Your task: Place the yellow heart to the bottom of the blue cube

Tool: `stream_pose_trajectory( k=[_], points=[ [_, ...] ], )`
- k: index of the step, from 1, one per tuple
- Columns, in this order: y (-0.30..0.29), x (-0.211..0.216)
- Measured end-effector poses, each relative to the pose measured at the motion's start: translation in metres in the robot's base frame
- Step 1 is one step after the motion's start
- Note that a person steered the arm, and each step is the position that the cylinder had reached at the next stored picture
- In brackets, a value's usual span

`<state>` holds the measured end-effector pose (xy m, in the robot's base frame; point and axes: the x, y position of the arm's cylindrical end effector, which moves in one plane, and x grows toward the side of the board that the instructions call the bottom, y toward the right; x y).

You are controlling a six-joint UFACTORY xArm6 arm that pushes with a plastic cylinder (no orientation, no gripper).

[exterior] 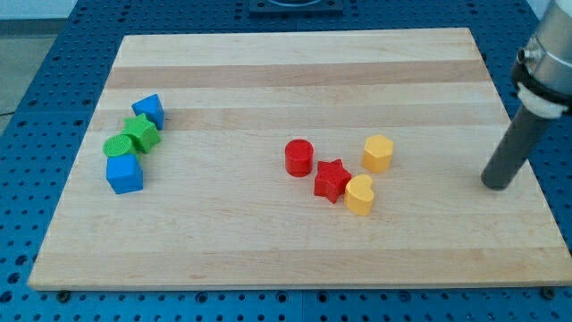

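The yellow heart (359,195) lies right of the board's middle, touching the red star (331,180) on its left. The blue cube (124,173) sits near the left edge, just below a green cylinder (117,146). My tip (494,185) rests on the board at the view's right, well to the right of the yellow heart and far from the blue cube.
A yellow hexagon (378,153) sits above the heart, a red cylinder (298,157) left of the star. A green star (141,132) and a second blue block (149,109) stand above the blue cube. The wooden board (295,72) lies on a blue perforated table.
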<state>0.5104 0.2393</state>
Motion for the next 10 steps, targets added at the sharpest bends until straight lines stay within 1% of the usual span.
stream_pose_trajectory(
  k=[1,3,4,6,7,8,10],
  points=[
    [-0.003,0.000],
    [-0.027,0.007],
    [-0.058,0.012],
    [-0.131,0.001],
    [-0.151,-0.007],
    [-0.165,-0.007],
    [-0.165,0.044]
  ],
)
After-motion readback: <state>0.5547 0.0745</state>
